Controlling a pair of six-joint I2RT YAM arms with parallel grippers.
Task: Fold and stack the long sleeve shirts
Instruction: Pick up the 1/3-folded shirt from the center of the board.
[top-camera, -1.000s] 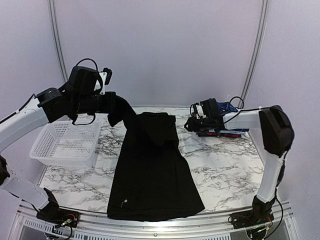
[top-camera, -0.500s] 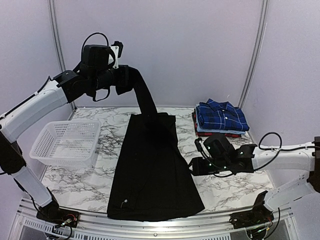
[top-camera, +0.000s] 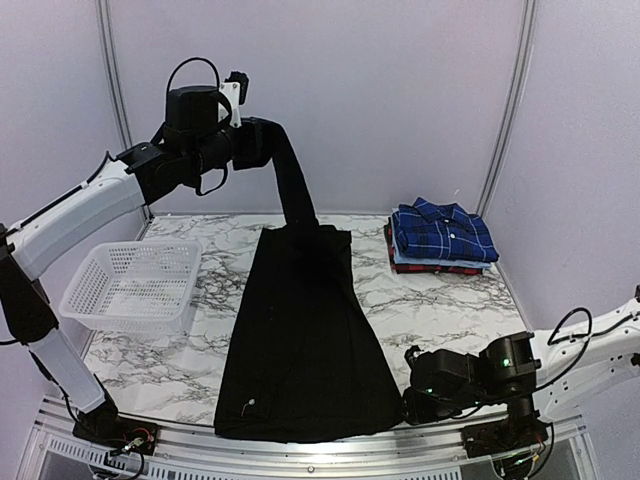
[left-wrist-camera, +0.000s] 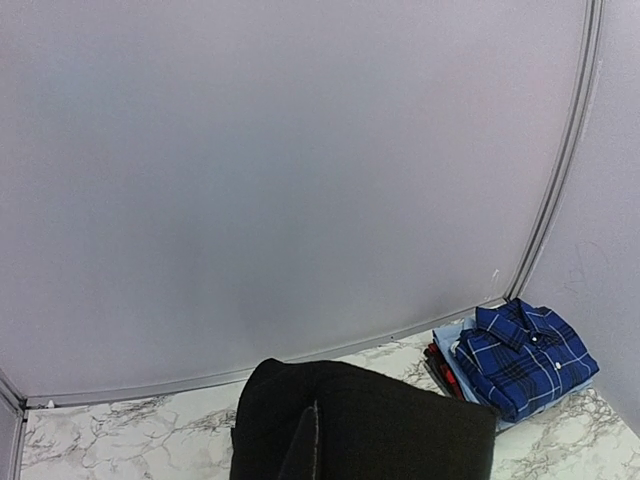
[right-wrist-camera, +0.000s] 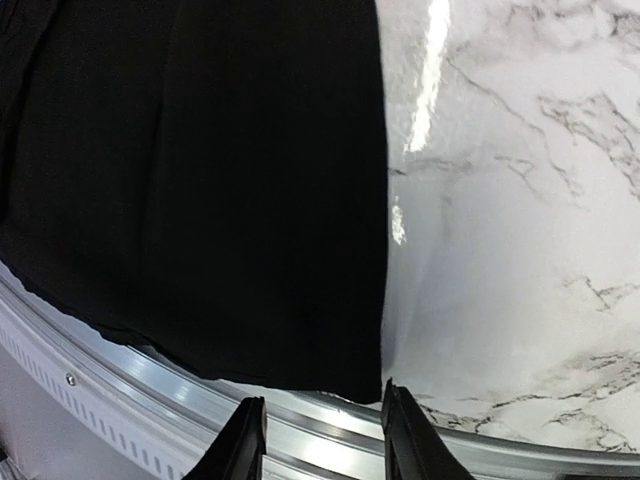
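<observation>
**Q.** Which pincer has hold of the garment?

**A.** The left pincer (top-camera: 255, 145). It is raised high over the far left of the bench (top-camera: 450, 320) and is closed tight on one end of the black shirt (top-camera: 300, 330). From the grip a narrow strip of cloth slants down to the bench.

**Q.** Where is the rest of that shirt?

**A.** It is spread flat down the middle of the bench, widening toward the near edge. There its hem meets the metal rail (right-wrist-camera: 120, 370).

**Q.** And the other pincer?

**A.** The right pincer (right-wrist-camera: 322, 440) is low at the near edge, just beside the shirt's near right corner. Its two fingers stand partly apart with nothing between them. In the right wrist view the corner of the cloth lies just ahead of the fingertips (right-wrist-camera: 250, 425).

**Q.** What else is on the bench?

**A.** A stack of folded shirts (top-camera: 443, 232) sits at the far right, clear of the black shirt. The top one is blue plaid, with light blue and red layers beneath. A white mesh basket (top-camera: 130, 285) stands to the left.
</observation>
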